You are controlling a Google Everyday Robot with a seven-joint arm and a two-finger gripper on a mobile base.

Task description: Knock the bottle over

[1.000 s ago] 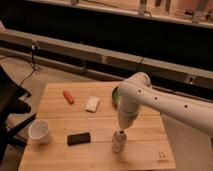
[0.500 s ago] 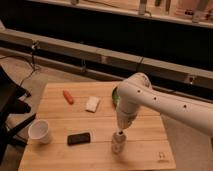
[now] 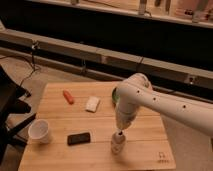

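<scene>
The bottle [image 3: 118, 144] is small, slim and whitish-beige. It stands upright on the wooden table [image 3: 55, 120], near the front edge, right of centre. My white arm comes in from the right and bends down over it. My gripper [image 3: 120, 133] hangs straight down onto the bottle's cap and hides its top.
A white paper cup [image 3: 40, 131] stands at the front left. A black phone [image 3: 79, 138] lies between the cup and the bottle. An orange-red object [image 3: 68, 96] and a white packet [image 3: 92, 104] lie further back. A green object [image 3: 115, 95] shows behind my arm. A black chair [image 3: 10, 107] is at the left.
</scene>
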